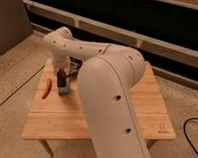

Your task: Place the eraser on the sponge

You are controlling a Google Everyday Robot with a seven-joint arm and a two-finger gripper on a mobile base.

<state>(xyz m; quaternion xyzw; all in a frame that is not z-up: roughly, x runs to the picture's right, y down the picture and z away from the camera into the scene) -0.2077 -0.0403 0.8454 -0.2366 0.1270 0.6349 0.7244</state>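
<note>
The blue-grey sponge [65,90] lies flat on the left part of the wooden table [115,119]. My gripper [61,79] hangs dark and upright right over the sponge's far end, at the tip of the white arm [107,89] that curves in from the front. The eraser does not show as a separate thing; it may be hidden in the dark gripper.
A long red-orange pepper-like thing [46,88] lies just left of the sponge, near the table's left edge. A dark bowl [75,66] peeks out behind the arm. The big white arm hides the table's middle. Speckled floor surrounds the table; a dark wall runs behind.
</note>
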